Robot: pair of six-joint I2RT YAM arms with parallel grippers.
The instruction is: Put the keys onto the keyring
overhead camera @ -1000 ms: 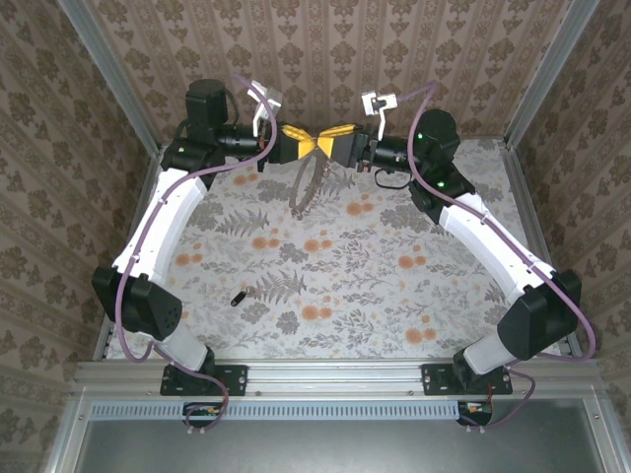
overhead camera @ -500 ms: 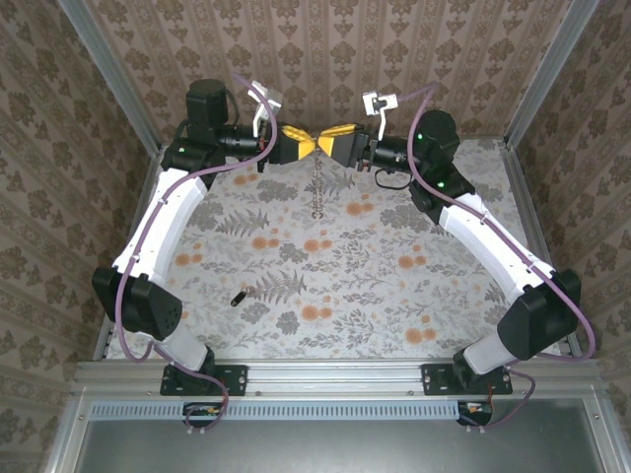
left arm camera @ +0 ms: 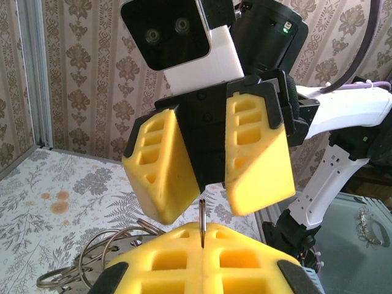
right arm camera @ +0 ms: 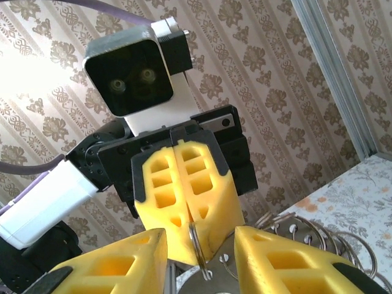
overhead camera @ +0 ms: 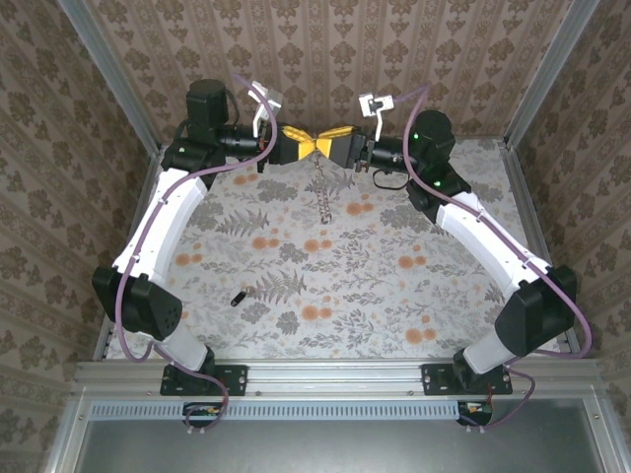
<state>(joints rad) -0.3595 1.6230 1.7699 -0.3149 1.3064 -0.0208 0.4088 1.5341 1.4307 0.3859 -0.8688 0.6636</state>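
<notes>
Pinching keyring [overhead camera: 321,192] by thin rim in shut left claw [left arm camera: 202,236], straddling with half-parted right claw [right arm camera: 199,239]; could twist loose.

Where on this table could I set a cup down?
Bare: the wide middle of the table, from the small key across to the right arm. Crowded: the far edge, where the left hand and right hand meet over the hanging keyring.
</notes>
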